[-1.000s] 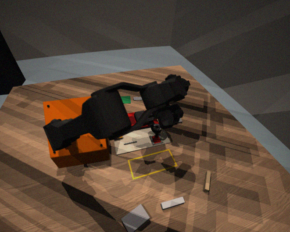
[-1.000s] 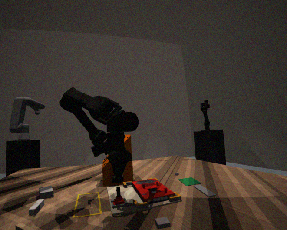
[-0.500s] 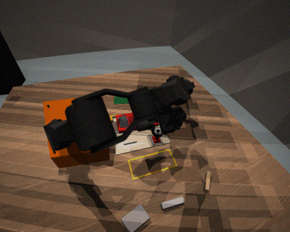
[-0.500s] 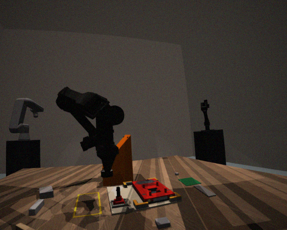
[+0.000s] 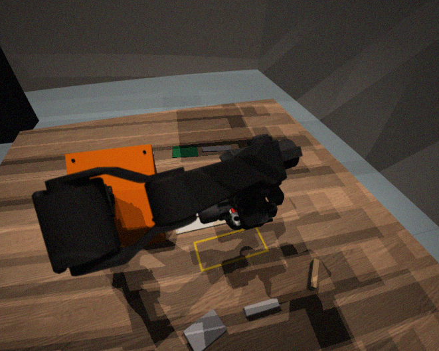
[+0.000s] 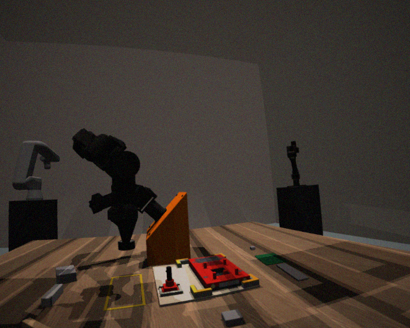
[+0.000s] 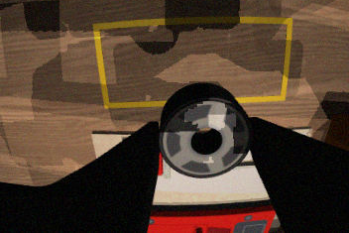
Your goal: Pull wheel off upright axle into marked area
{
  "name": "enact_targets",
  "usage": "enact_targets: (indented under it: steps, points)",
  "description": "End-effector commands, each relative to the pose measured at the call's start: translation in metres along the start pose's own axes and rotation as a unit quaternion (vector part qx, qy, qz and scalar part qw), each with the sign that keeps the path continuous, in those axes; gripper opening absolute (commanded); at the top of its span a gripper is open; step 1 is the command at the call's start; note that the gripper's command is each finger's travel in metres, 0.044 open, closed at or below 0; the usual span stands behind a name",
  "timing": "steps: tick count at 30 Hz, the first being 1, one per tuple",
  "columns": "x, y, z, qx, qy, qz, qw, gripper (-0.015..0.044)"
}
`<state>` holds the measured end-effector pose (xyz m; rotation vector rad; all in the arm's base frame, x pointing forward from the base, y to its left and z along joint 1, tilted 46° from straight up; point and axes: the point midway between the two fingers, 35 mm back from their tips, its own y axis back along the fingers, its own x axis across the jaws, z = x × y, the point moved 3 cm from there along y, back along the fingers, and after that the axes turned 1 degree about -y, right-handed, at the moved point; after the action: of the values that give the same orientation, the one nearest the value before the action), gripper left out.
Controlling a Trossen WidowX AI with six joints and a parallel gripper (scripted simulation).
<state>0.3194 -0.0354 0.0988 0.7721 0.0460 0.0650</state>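
My gripper (image 6: 126, 239) (image 7: 203, 129) is shut on the black wheel (image 6: 126, 245) (image 7: 225, 142), with its grey hub face showing between the fingertips in the wrist view. The wheel hangs in the air, clear of the table. The upright black axle (image 6: 169, 271) stands bare on its red base (image 6: 170, 286), to the right of the wheel in the exterior view. The yellow outline of the marked area (image 5: 198, 256) (image 6: 142, 289) (image 7: 100, 64) lies on the table beside the board. In the wrist view the wheel overlaps its near line. In the top view the arm hides most of the gripper.
A white board (image 5: 200, 225) (image 6: 183, 273) carries the axle base and a red plate (image 6: 205, 276) with pegs. A tall orange wedge (image 5: 109, 163) (image 6: 172, 236) stands beside it. Grey blocks (image 5: 205, 329) (image 5: 262, 308), a wooden stick (image 5: 315, 273) and a green tile (image 5: 184, 151) (image 6: 268, 258) lie around.
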Motion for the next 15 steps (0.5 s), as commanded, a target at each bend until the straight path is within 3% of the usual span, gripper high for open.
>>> enact_targets:
  steps: [1,15]
  points:
    - [-0.007,0.000,0.008,-0.003,0.004,-0.002,1.000,0.0000]
    - [-0.006,-0.033,0.008,-0.003,0.003,-0.002,1.000,0.0000]
